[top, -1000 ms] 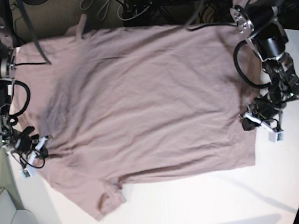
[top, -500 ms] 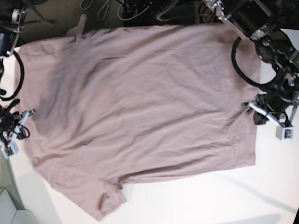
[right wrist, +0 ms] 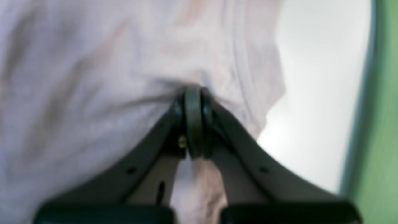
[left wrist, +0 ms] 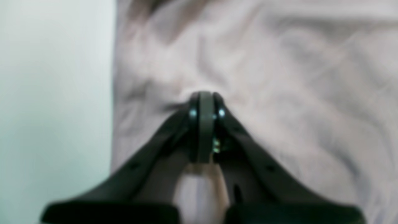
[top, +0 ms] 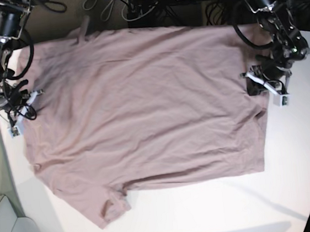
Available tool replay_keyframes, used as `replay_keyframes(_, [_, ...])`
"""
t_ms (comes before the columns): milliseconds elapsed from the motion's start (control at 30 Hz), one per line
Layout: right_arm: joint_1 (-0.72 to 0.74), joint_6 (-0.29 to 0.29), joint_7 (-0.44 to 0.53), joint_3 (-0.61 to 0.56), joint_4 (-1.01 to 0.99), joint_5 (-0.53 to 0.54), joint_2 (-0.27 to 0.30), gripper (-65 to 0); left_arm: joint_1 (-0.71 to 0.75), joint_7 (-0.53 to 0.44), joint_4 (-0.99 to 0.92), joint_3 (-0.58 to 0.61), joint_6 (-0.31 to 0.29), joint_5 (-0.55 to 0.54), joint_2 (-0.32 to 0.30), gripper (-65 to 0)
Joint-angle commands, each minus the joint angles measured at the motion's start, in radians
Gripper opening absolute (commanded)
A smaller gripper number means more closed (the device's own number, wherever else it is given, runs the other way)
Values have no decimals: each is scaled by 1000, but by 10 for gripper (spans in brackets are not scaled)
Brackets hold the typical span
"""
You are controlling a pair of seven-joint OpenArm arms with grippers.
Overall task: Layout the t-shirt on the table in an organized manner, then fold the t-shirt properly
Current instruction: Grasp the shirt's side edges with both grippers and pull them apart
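The shirt [top: 143, 111] lies spread across my tabletop [top: 220, 209], front or back up I cannot tell, with its hem side toward 3 o'clock in the base view and the shoulder side toward 9. One sleeve sticks out at 7 o'clock, rumpled and partly turned over; the other runs off the far edge near 11.

What has changed: over the last second both my claws have travelled from about mid-height toward 12 o'clock, but the cloth has stayed in place. The 9 o'clock edge and the body lie about as before.

My left claw [left wrist: 202, 102] is closed, holding nothing, above the shirt just inside its edge; the cloth is creased below the tips. My right claw [right wrist: 192, 96] is likewise shut and empty, above the fabric near the edge at 9 o'clock.

I judge this to be the laying-out stage, nearly done. The creases low on the body and that 7 o'clock sleeve need smoothing before any fold.
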Motion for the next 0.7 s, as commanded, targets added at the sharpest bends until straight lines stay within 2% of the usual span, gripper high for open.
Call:
replay_keyframes(0, [30,-1,4,1,-31,-13,27,-650,-9,30,-35,8,6,37,-3,-645])
replay_keyframes(167, [127,-1,121,-1,-241,-13,76,-650,-80,-59,-197,9,6,44,-25,-645])
replay_keyframes(267, [211,-1,175,-59,-376,-13,118,-650,-158,-95,-291,9,6,44,-49,-645])
replay_keyframes(433, [330,-1,238,-133,-517,-14,145,-650,-293,-153,-449,12,6,44,-97,-645])
replay_keyframes(600, [400,-1,258,-183,-539,-14,144,-650,-410,-228,-582,143,6,44,-155,-645])
replay_keyframes(667, [409,-1,254,-194,-539,-14,144,-650,-437,-225,-587,166,6,43,-167,-645])
